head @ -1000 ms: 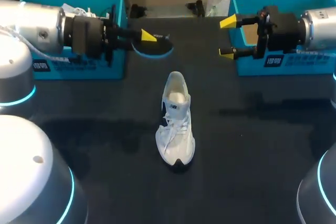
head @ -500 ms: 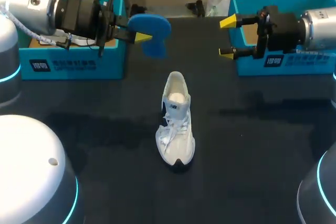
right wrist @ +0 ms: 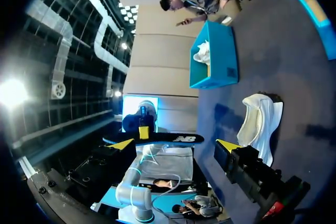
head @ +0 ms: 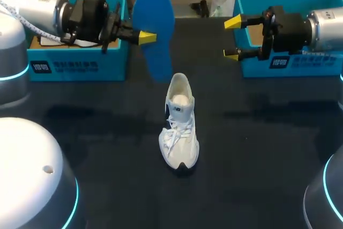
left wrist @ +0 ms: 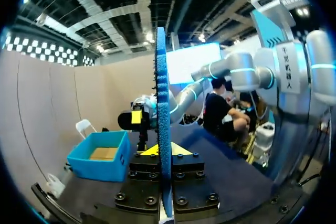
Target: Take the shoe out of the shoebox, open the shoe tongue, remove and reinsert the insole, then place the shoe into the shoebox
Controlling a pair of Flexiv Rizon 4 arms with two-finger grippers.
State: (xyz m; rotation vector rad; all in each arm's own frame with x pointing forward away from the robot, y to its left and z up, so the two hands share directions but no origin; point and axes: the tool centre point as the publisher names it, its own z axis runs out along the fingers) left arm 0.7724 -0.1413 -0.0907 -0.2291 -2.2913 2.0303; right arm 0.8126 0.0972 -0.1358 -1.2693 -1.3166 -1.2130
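Observation:
A white shoe [head: 179, 124] stands on the dark table, toe toward me, laces loose; the right wrist view shows the shoe [right wrist: 260, 116] below its gripper. My left gripper [head: 146, 37] is shut on a blue insole [head: 154, 30], held in the air behind the shoe's heel with its broad face toward me. In the left wrist view the insole [left wrist: 161, 119] stands edge-on between the fingers of the left gripper [left wrist: 160, 150]. My right gripper [head: 232, 38] hangs open and empty in front of the right shoebox [head: 289, 63]. From the right gripper [right wrist: 175, 145], the insole [right wrist: 157, 139] shows its dark top side.
A second blue shoebox [head: 80, 65] with white stuff in it stands at the back left, under my left arm; the same shoebox [right wrist: 212, 59] shows in the right wrist view. A plastic bag [head: 220, 1] sits at the table's far edge.
My left arm turned the insole from flat to upright, face toward me. The right arm and the shoe stayed still.

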